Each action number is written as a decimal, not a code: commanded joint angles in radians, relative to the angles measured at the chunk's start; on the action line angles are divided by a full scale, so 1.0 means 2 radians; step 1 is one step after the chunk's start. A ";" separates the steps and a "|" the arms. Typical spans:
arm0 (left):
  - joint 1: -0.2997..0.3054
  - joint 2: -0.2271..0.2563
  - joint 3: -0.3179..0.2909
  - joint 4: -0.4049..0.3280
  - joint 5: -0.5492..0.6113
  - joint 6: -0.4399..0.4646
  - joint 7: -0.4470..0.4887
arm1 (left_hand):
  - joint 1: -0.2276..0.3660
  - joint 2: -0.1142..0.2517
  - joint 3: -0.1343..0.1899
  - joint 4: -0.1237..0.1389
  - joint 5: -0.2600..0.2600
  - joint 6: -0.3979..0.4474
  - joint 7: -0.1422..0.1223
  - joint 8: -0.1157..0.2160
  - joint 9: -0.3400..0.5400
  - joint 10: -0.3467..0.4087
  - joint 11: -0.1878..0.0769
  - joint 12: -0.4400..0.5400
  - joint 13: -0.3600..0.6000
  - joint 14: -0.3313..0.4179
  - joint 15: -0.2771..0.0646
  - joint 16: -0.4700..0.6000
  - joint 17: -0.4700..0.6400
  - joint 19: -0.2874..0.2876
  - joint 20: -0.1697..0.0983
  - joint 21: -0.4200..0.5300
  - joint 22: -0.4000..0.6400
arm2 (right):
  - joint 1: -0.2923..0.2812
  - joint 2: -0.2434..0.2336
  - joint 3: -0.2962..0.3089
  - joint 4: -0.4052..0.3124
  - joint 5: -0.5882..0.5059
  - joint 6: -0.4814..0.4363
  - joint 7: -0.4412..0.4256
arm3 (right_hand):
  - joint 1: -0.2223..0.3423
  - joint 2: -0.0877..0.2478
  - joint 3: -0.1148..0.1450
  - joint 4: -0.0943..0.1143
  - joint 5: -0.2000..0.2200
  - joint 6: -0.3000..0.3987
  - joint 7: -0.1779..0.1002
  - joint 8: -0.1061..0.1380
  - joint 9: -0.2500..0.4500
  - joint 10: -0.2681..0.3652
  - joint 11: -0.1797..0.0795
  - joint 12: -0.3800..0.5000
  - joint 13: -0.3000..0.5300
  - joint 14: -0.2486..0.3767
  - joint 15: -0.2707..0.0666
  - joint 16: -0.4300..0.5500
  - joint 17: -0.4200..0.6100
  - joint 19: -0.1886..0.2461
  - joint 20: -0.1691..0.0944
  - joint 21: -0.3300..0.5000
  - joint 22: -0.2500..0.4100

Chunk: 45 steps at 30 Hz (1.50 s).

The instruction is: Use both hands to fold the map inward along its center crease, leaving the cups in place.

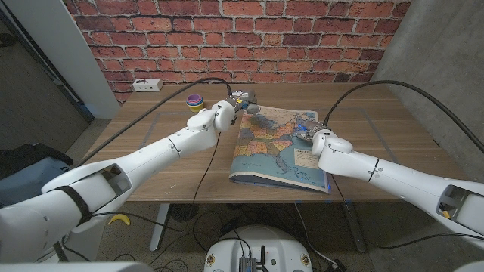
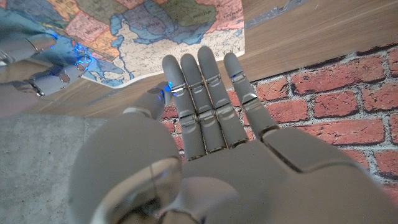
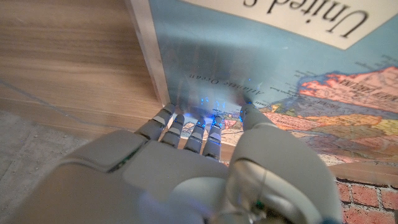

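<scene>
Both hands look not yet done with the fold: left hand (image 1: 240,103) hovers with fingers straight, holding nothing, right hand (image 1: 308,127) presses the already doubled map (image 1: 276,151) at mid-table, so next comes lowering the left hand onto the map's left edge while the right keeps pressing, cups (image 1: 196,100) untouched.

Wooden table (image 1: 162,143); on it map (image 1: 280,147), stacked cups (image 1: 195,101), white power strip (image 1: 147,85)

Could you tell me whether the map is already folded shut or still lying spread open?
Folded, it seems: the map shows one panel with a stacked edge at the front, and the right hand presses on top.
</scene>
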 commanded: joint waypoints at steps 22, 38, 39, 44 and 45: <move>-0.065 -0.033 0.073 0.058 0.088 0.057 -0.193 | -0.019 0.005 0.033 -0.002 0.016 -0.003 0.001 -0.021 -0.015 0.002 -0.004 -0.027 -0.022 0.006 -0.004 -0.032 -0.029 0.005 -0.009 0.015 -0.020 | 0.017 0.012 -0.007 0.027 -0.007 0.010 0.018 | 0.005 0.002 0.000 -0.005 0.002 -0.001 -0.001 -0.001 0.001 0.001 0.000 0.000 0.001 -0.001 -0.039 -0.003 0.000 0.003 0.000 0.002 0.003; -0.096 -0.067 0.117 0.121 0.099 0.066 -0.255 | -0.023 0.012 0.037 -0.005 0.012 -0.008 0.003 -0.043 -0.032 -0.008 -0.001 -0.049 -0.042 -0.004 -0.001 -0.053 -0.047 -0.009 -0.005 0.015 -0.032 | 0.014 0.011 -0.006 0.025 -0.007 0.012 0.018 | 0.004 0.002 0.001 -0.006 0.002 -0.001 -0.001 -0.001 0.001 0.002 0.003 0.000 0.001 -0.001 -0.039 -0.003 0.000 0.004 0.000 0.002 0.003; -0.098 -0.069 0.120 0.124 0.100 0.067 -0.257 | -0.023 0.012 0.037 -0.005 0.012 -0.008 0.003 -0.044 -0.032 -0.008 -0.002 -0.048 -0.042 -0.004 -0.001 -0.053 -0.047 -0.011 -0.004 0.015 -0.033 | 0.013 0.010 -0.006 0.024 -0.007 0.011 0.018 | 0.004 0.002 0.001 -0.006 0.002 -0.001 -0.001 0.000 0.001 0.002 0.003 0.001 0.001 -0.001 -0.039 -0.004 0.000 0.004 0.000 0.002 0.003; -0.103 -0.075 0.130 0.133 0.104 0.070 -0.266 | -0.023 0.015 0.034 -0.005 0.009 -0.008 0.004 -0.047 -0.034 -0.012 -0.001 -0.048 -0.038 -0.005 0.000 -0.050 -0.043 -0.028 0.000 0.010 -0.034 | 0.010 0.007 -0.005 0.018 -0.007 0.010 0.017 | 0.004 0.002 0.001 -0.006 0.002 -0.001 -0.001 0.000 0.001 0.002 0.003 0.000 0.001 -0.001 -0.039 -0.004 0.000 0.004 0.000 0.002 0.003; -0.103 -0.075 0.132 0.133 0.106 0.070 -0.266 | -0.023 0.015 0.033 -0.006 0.009 -0.007 0.004 -0.047 -0.034 -0.011 -0.002 -0.048 -0.037 -0.005 0.000 -0.050 -0.044 -0.030 0.001 0.010 -0.035 | 0.009 0.006 -0.004 0.017 -0.007 0.010 0.017 | 0.004 0.002 0.001 -0.006 0.002 -0.001 -0.002 0.000 0.001 0.001 0.003 0.000 0.001 -0.001 -0.039 -0.004 0.000 0.004 0.000 0.002 0.003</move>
